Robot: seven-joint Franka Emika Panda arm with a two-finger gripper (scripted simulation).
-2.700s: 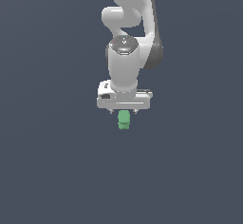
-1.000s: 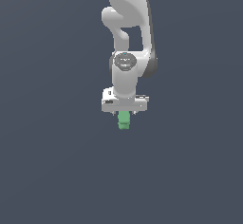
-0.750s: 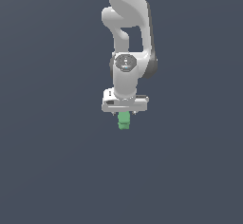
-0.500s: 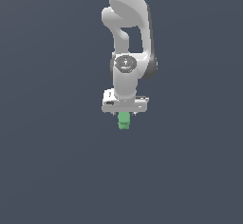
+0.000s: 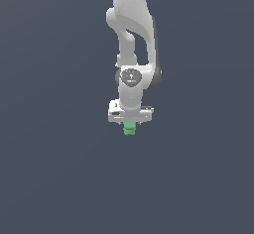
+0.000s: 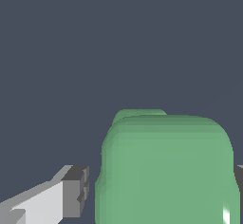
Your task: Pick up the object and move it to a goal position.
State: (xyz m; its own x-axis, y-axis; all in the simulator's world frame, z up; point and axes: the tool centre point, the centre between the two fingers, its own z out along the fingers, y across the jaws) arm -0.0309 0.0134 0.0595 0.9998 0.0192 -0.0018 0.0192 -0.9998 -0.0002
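So right now the object point(image 5: 130, 128) sits directly under my gripper point(image 5: 130, 124), poking out below the white hand in the exterior view. It's between my fingers, not off to either side, so as far as I can judge there's no reaching left to do; what comes next is closing my jaws on it, then carrying it. No goal marker shows in either view, so I can't say which way that is.

In the wrist view the object point(image 6: 163, 168) fills the space between my fingertips. One grey-tipped finger point(image 6: 73, 194) stands just beside its flank with a thin dark sliver between them, and the other finger only peeks in at the frame edge. I read my jaws as still open around it.

Shape-wise it's a matte green lumpy thing, rounded segments stacked up, with a smaller bump behind the big one. Its long axis seems to run along my fingers, pointing down. It's narrower than my hand. Finish looks soft, just one small highlight near a corner.
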